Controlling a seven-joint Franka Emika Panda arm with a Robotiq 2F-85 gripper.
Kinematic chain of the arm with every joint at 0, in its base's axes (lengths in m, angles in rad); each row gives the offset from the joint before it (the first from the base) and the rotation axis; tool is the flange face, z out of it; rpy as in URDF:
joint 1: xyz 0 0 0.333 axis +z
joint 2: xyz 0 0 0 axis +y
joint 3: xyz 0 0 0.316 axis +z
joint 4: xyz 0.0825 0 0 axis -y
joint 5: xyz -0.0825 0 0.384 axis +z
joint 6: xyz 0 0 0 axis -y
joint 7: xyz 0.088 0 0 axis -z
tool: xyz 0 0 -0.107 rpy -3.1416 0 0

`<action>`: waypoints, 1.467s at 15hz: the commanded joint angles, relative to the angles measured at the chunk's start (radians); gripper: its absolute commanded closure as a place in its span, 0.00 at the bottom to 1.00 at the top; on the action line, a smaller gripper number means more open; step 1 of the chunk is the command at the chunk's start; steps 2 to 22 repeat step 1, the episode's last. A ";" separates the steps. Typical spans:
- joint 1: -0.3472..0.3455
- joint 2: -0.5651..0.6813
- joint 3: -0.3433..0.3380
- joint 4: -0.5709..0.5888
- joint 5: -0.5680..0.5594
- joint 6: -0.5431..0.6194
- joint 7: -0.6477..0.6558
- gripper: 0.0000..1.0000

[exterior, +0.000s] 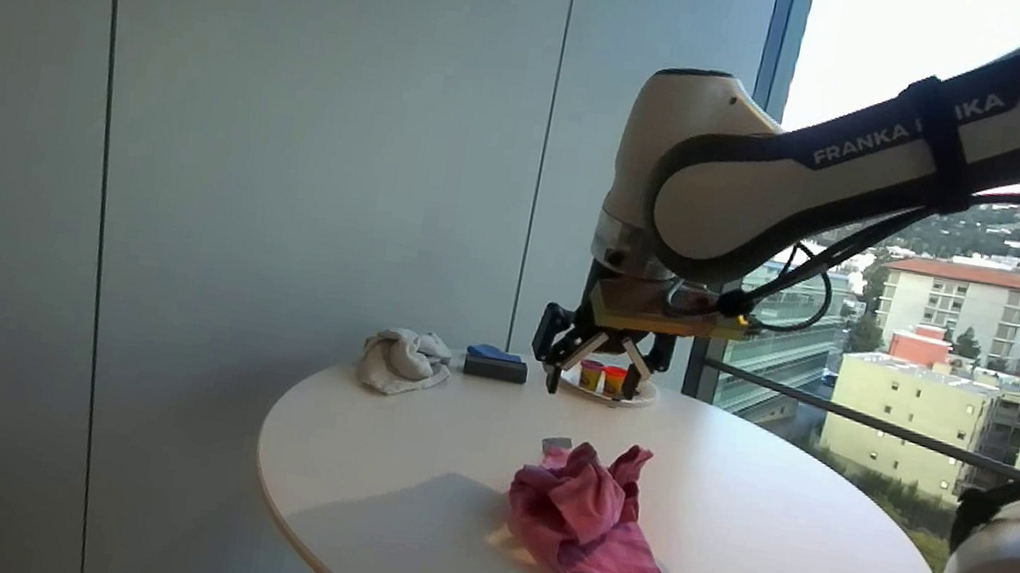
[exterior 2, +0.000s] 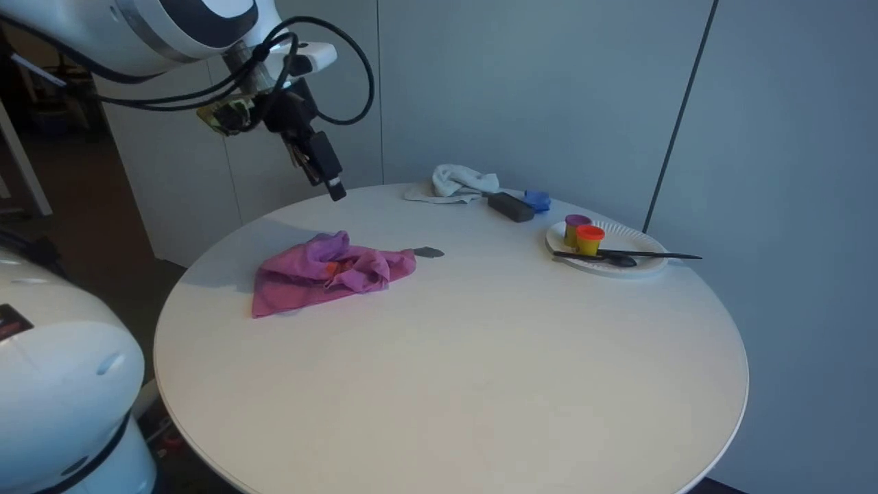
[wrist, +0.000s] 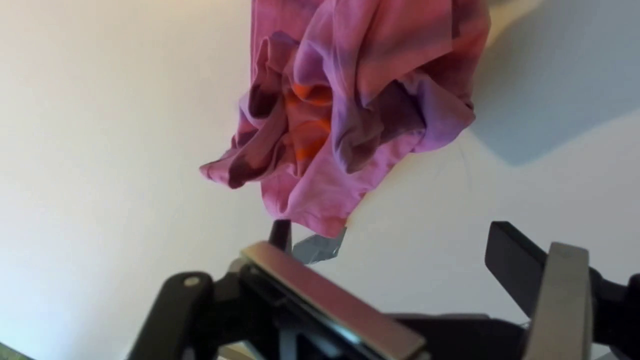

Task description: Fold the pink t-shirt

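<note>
The pink t-shirt lies crumpled in a heap on the round white table, in an exterior view [exterior: 581, 525] and in an exterior view [exterior 2: 319, 274]. A flatter corner sticks out at one end, and an orange-red patch shows in its folds. In the wrist view the t-shirt [wrist: 360, 75] fills the top middle. My gripper is above the table, apart from the cloth, in an exterior view [exterior: 591, 390]. In the wrist view my gripper [wrist: 390, 230] has its fingers wide apart, with only bare table and a grey patch between them. It is open and empty.
A grey patch [exterior 2: 429, 252] lies on the table at the t-shirt's edge. Towards the wall are a whitish cloth [exterior 2: 463, 184], a dark block [exterior 2: 510, 206] and a blue item [exterior 2: 537, 200]. A white plate [exterior 2: 645, 241] bears two small tubs and dark cutlery.
</note>
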 commanded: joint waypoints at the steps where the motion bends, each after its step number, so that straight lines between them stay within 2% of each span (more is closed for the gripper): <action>1: -0.013 -0.011 0.014 -0.005 0.011 0.003 -0.009 0.00; 22: -0.013 -0.011 0.014 -0.005 0.011 0.003 -0.009 0.00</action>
